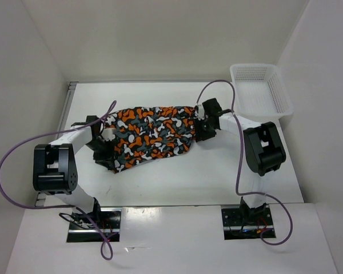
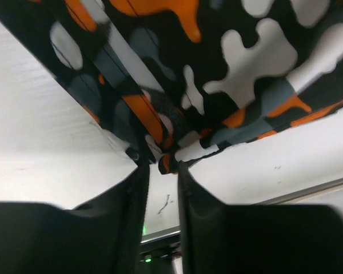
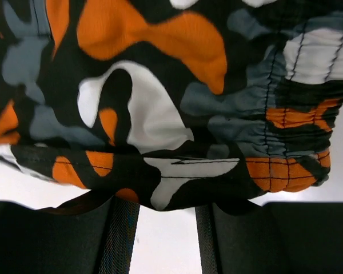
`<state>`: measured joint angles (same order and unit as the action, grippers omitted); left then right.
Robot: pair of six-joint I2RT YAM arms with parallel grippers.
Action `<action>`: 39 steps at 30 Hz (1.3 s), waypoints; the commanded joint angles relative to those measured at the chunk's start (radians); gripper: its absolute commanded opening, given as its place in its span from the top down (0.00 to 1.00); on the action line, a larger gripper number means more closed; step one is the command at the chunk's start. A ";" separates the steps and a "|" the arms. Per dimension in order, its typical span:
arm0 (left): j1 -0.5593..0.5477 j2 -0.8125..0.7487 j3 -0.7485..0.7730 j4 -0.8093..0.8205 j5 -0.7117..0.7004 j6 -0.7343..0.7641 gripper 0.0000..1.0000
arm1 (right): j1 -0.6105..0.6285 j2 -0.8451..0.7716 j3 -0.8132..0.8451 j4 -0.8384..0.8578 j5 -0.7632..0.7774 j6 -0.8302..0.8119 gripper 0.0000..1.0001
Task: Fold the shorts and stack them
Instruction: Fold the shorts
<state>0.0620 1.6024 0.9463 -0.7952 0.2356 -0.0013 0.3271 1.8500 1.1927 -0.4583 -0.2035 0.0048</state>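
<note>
Shorts (image 1: 154, 137) lie spread across the middle of the desk (image 1: 217, 177), running left to right between my two arms, already folded in half lengthwise, one leg over the other. I have one pincer at each end so the cloth stays stretched out flat, which should make a clean fold easier.

The left pincer (image 2: 160, 168) sits at the near-left corner. Its jaws stand close together with a tuck of the hem between the tips, so I read it as still closing on the shorts.

The right pincer (image 3: 167, 208) is at the right end, by the gathered waistband. Its jaws stand further apart and the edge of the cloth drapes across the tips. I cannot tell whether it grips or only touches.

The basket (image 1: 260, 88) waits at the far right, well apart from the shorts. I judge the next fold is only starting, and I would want both grips certain first.
</note>
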 commanded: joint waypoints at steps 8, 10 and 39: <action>-0.001 0.109 0.020 0.008 0.036 0.001 0.95 | 0.003 0.100 0.160 0.087 -0.011 0.098 0.55; -0.001 0.119 0.034 0.008 0.036 0.001 0.97 | 0.003 0.100 0.172 0.098 -0.011 0.113 0.55; -0.039 0.179 0.083 0.008 0.024 0.001 1.00 | 0.105 0.360 0.453 0.125 0.340 0.167 0.65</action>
<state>0.0292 1.7546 1.0130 -0.8169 0.2661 -0.0048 0.4217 2.1818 1.6287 -0.3622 0.0643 0.1741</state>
